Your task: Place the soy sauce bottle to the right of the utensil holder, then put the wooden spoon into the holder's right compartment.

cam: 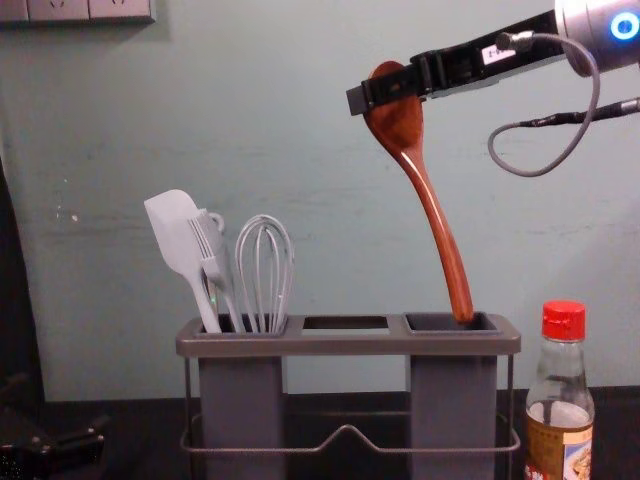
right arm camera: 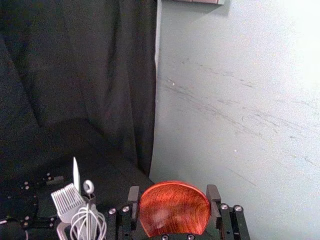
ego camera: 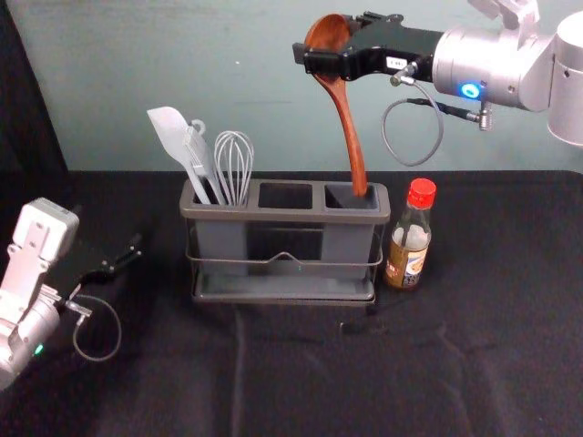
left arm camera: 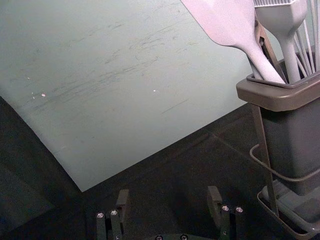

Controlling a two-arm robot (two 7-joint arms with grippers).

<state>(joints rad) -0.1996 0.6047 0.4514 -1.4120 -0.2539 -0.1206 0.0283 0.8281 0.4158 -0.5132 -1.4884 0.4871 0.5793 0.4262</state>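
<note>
The right hand is pinching the wooden spoon by its bowl, and the spoon is hanging below it, handle down and slightly tilted. The handle's end is meeting the mouth of the right compartment, underneath the hand; how deep it is reaching, I cannot tell. The soy sauce bottle is standing upright lower than that hand and farther to the right, just beside the utensil holder. The left hand is waiting idle with fingers spread, the holder lying off to its right.

The tilt is posing the main risk: if the hand is lowering at this slant, the tip could be catching on the rim and pushing the holder askew. The rounded bowl could also be twisting between the fingers under that push. Letting go too high could be sending the spoon over the edge, perhaps against the bottle.

The spoon is showing glossy reddish grain and a slim, curving handle. Below the hand, smooth grey plastic cups are sitting in a thin wire frame; the bottle is pairing clear glass with a red cap. Dark, creased cloth is covering the bench.
</note>
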